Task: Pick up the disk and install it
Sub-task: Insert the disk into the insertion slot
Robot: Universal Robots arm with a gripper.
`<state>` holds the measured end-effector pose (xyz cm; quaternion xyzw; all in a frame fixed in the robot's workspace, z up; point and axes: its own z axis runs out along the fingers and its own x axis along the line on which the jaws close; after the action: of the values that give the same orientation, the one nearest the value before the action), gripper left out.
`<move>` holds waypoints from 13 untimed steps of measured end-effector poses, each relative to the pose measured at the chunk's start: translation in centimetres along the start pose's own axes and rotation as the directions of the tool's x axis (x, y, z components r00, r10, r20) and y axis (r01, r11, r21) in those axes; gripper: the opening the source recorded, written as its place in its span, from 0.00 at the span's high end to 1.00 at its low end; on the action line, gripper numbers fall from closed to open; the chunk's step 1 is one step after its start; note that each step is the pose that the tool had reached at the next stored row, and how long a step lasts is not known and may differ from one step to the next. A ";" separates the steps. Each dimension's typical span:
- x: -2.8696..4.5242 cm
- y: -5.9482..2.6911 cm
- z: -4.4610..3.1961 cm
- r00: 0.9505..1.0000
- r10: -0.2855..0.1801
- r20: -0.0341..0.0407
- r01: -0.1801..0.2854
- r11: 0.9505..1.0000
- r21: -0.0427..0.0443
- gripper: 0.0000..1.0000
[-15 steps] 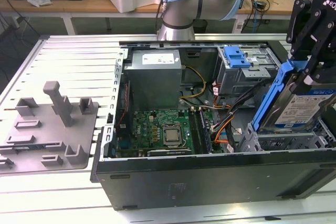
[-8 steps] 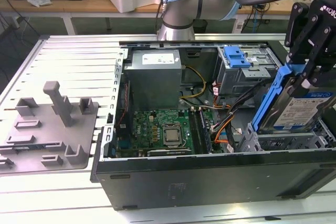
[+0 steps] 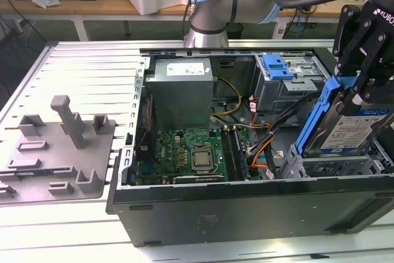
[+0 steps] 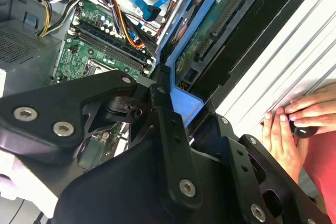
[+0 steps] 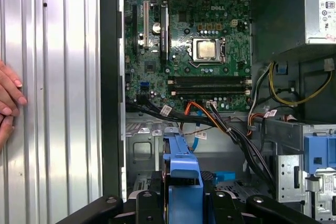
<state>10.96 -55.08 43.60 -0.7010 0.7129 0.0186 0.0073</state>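
Note:
The disk [image 3: 348,129], a silver drive with a white-and-blue label in a bright blue carrier, hangs tilted over the metal drive bay [image 3: 335,165] at the exterior view's right end of the open case. My black gripper [image 3: 357,90] is shut on the carrier's upper edge. In the second wrist view the disk's green circuit-board underside [image 4: 210,35] runs away from the gripper [image 4: 176,103], whose fingers [image 4: 165,124] clamp the blue frame. In the first wrist view the carrier's blue edge [image 5: 181,163] sticks out from the gripper [image 5: 181,205] above the bay.
The open computer case [image 3: 246,207] holds a green motherboard [image 3: 191,152], a grey power-supply box [image 3: 181,93], cable bundles [image 3: 265,146] and a drive cage with a smaller blue bracket [image 3: 277,66]. A grey fixture [image 3: 58,152] lies at the exterior view's left. A person's hands [image 4: 294,124] rest on the slatted table.

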 end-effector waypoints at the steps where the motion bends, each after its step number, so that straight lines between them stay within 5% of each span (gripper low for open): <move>1: 0.00 -0.01 0.02 1.000 0.000 0.000 0.000 1.000 0.000 0.63; 13: -0.02 0.01 -0.68 1.000 0.000 0.000 0.000 1.000 -0.003 0.63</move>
<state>10.96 -55.09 44.27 -0.7010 0.7128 0.0200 0.0063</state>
